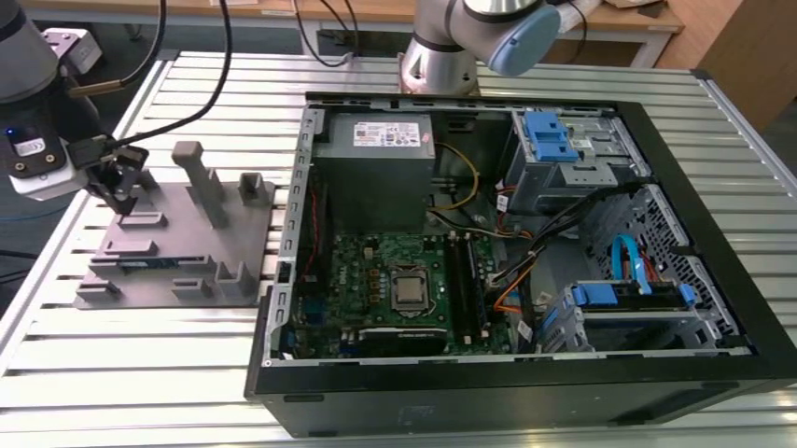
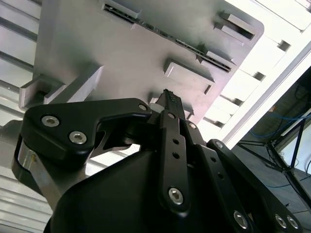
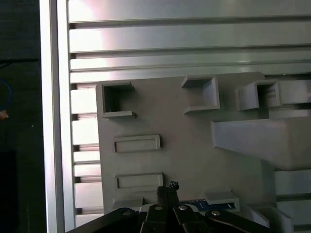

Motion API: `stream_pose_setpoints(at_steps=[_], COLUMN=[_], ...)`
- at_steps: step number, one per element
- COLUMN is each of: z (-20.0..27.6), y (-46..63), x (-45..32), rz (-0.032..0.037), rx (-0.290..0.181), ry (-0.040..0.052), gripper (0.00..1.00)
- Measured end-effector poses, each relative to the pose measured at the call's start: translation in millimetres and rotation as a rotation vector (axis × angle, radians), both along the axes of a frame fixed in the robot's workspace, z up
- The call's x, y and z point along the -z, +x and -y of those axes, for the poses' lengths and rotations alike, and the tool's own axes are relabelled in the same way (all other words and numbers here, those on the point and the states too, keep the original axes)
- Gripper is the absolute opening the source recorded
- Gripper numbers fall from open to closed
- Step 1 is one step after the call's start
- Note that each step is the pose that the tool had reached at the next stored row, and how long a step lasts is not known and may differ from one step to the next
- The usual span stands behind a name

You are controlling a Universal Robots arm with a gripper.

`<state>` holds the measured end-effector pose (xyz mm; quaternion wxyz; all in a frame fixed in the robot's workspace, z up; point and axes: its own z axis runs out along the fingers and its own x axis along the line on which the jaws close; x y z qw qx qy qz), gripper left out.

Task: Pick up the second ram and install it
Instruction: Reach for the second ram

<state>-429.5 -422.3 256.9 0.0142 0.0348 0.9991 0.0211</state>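
Observation:
The second ram (image 1: 151,266) is a thin dark blue-green stick lying in the near part of a grey fixture plate (image 1: 187,233), on the exterior view's left. My gripper (image 1: 122,193) hangs over the far left part of that plate, some way from the ram. Its black fingers are shut with nothing between them. In the first wrist view the fingertips (image 3: 167,190) sit close to the plate, and a blue strip of the ram (image 3: 201,203) shows just beside them. The second wrist view shows the shut fingers (image 2: 171,104) pointing at the plate (image 2: 121,58).
An open black computer case (image 1: 524,373) lies to the exterior view's right of the fixture. Inside are a green motherboard (image 1: 373,257), black slot rails (image 1: 464,275) and cables. Tall grey posts (image 1: 200,177) stand on the fixture. A second arm's base (image 1: 442,56) stands behind the case.

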Motion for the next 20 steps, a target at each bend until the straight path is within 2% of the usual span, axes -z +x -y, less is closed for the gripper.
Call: stream_pose_setpoints(at_steps=[18, 19, 20], z=[0.0, -0.1, -0.1], y=[-8.3, -9.0, -9.1], x=[32.0, 32.9, 33.2], rz=[0.0001, 0.0000, 0.0000], rx=[0.000, 0.000, 0.000], ry=[-0.0004, -0.0020, -0.0087], gripper=[0.11, 0.11, 0.11])
